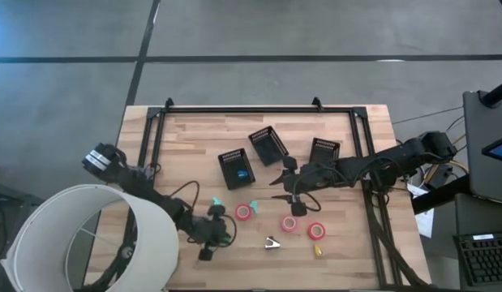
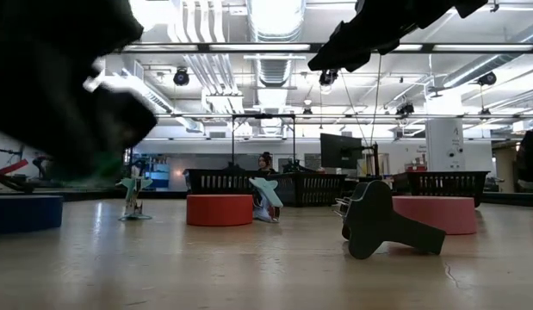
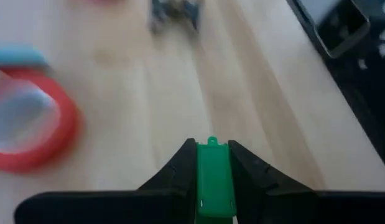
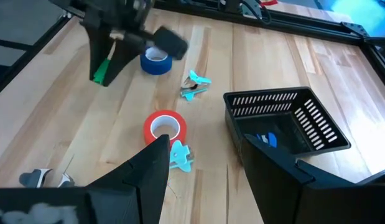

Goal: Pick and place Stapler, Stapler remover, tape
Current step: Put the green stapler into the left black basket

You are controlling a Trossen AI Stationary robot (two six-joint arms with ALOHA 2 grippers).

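My left gripper [image 1: 207,250] [image 4: 104,70] hangs over the table's near left part, shut on a small solid green piece [image 3: 212,180]. My right gripper [image 1: 285,195] [image 4: 208,165] is open and hovers over the table's middle, touching nothing. Tape rolls lie flat on the wood: a red one [image 1: 244,212] [image 4: 164,127], a pink one [image 1: 289,224], another red one [image 1: 316,231] and a blue one [image 4: 156,61]. The dark stapler remover [image 1: 272,242] [image 2: 382,224] sits near the front edge. My left gripper pinches the green piece [image 4: 102,71] between its two fingers [image 3: 180,168], which lie along its two long sides. One end of the piece pokes out past the fingertips. The fingers slant downward, and the piece hangs clear of the wood.
Three black mesh bins [image 1: 236,168] [image 1: 268,144] [image 1: 323,152] stand behind the tapes, and the nearest holds a blue piece. Teal clips [image 1: 217,201] [image 4: 195,84] and a yellow piece [image 1: 317,251] lie about. A white lampshade-like cylinder [image 1: 80,239] covers the near left corner.
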